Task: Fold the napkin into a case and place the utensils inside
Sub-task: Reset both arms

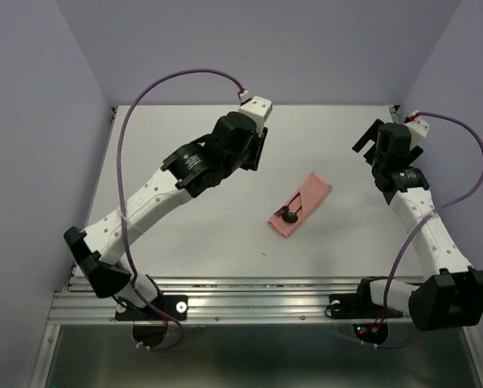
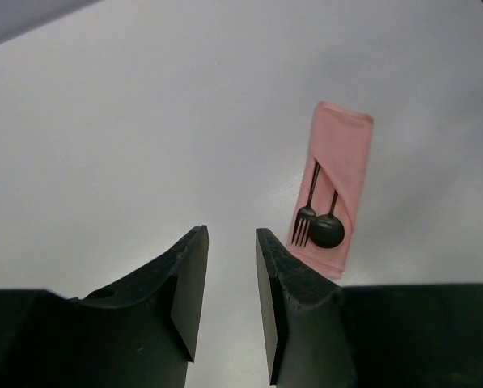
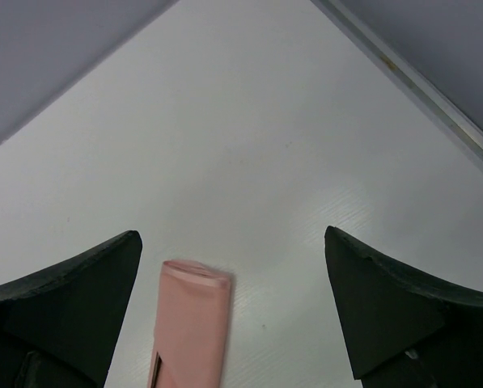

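Your case [image 1: 310, 194] lies near the middle of the table [image 1: 217, 246], a little toward the right edge. It sits on a slant, its folded end pointing at the far right corner. Both tools hang clear of it, touching nothing. The left gripper [image 1: 261, 149] hovers toward the far edge with the case off to its near right. The right gripper [image 1: 369, 145] sits by the far right corner with the case to its near left.

From the left wrist you see what the top view only hints at: a fork [image 2: 306, 222] and a spoon [image 2: 328, 230], heads out at the near end of the case [image 2: 342, 158] and handles tucked under a slanting fold. That left gripper [image 2: 231, 271] is narrowed to a slim gap, grasping nothing.

The right wrist shows only the folded end of the case [image 3: 192, 323] — no utensil heads — and the right gripper [image 3: 231, 236] spread wide, empty.

Count: one case, one fork, one spoon, two purple cables [image 1: 126, 145].
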You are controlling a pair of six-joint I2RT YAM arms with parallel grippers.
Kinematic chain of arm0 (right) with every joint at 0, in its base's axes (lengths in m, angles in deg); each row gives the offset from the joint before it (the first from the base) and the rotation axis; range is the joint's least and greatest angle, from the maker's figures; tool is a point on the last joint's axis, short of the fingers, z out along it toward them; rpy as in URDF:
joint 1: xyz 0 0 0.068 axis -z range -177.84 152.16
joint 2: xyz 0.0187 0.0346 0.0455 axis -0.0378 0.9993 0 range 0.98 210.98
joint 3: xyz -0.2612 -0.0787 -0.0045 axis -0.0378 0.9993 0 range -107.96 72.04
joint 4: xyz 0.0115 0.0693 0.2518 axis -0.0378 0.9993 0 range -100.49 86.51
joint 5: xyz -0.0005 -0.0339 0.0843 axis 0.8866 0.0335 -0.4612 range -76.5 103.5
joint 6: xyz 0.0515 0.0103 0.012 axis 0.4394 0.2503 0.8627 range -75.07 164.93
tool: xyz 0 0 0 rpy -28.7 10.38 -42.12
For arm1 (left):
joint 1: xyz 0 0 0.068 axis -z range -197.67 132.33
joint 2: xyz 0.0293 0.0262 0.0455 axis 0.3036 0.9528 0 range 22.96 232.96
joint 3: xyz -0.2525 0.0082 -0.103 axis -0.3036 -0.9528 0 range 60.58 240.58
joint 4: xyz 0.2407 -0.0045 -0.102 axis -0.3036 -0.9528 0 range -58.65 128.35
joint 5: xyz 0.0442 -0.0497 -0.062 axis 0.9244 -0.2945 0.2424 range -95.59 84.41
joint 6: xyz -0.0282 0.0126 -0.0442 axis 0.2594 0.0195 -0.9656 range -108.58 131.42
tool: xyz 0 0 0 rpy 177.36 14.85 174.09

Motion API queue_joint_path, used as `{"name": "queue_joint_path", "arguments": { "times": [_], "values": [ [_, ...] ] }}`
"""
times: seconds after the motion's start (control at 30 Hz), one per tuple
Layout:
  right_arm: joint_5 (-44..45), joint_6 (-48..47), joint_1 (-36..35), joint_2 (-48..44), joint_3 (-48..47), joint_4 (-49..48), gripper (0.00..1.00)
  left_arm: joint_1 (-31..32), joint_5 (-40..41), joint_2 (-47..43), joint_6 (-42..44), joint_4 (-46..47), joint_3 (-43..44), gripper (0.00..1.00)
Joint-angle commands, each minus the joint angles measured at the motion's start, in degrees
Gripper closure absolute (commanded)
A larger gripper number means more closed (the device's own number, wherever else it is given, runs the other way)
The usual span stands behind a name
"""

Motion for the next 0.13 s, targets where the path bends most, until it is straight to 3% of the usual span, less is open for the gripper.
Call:
{"name": "queue_joint_path", "arguments": {
  "times": [0.0, 0.1],
  "values": [
    [3.48, -1.22, -0.36, -3.16, 2.09, 0.08, 0.00, -1.54, 8.37, -7.12, -0.80, 5.88, -8.45, 0.58],
    [1.20, -0.69, -0.36, -4.13, 2.97, -0.10, 0.00, -3.47, 10.30, -11.34, -2.29, 7.38, -13.10, 0.59]
  ]
}}
